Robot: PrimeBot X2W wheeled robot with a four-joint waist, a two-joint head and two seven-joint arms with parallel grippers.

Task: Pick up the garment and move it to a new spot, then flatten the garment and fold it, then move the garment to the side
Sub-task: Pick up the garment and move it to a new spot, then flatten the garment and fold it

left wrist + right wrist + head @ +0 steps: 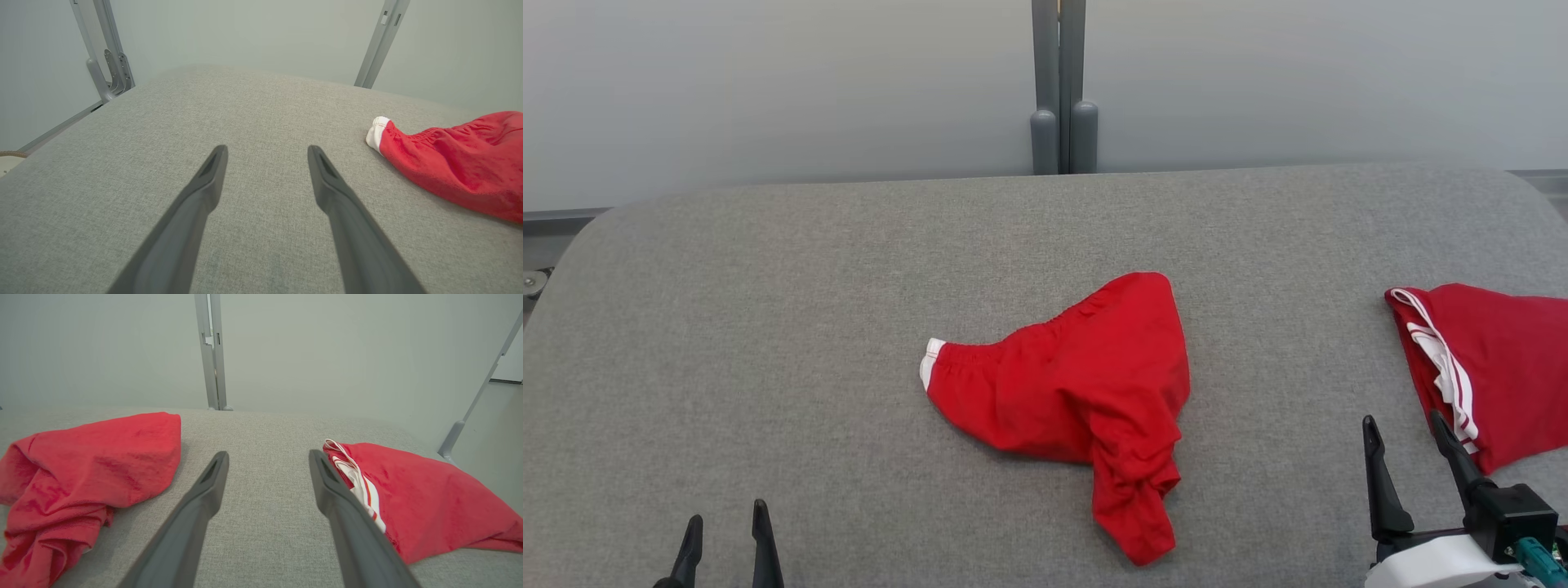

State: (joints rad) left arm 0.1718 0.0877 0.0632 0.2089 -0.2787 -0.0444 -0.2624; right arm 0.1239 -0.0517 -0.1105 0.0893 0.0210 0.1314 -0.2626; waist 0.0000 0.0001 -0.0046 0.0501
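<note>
Pickup looks to be the step in hand. The crumpled red cloth garment with a white-trimmed tip (1078,384) lies bunched near the middle of the grey fabric-covered table (768,327), and nothing touches it. Its white end points toward the robot's left, and a wrinkled tail trails toward the near edge.

The left gripper (727,513) sits low at the near left, its two dark fingers spread with only bare table between them, well apart from the garment. The right gripper (1403,418) stands at the near right, fingers likewise spread and empty. It sits between the crumpled garment and a second red garment with white stripes (1503,359), which lies flat at the table's right edge. In the right wrist view its right finger crosses that striped border; I cannot tell whether it touches.

None of the task seems done on the central piece: it is neither moved, flattened nor folded. The next move would call for one or both arms to reach inward and come down on a raised fold, perhaps the gathered waistband or the near tail. The fingers would need to close on cloth alone, not on the table covering. The right arm should keep clear of the striped garment beside it, since snagging that border would drag the wrong piece.
</note>
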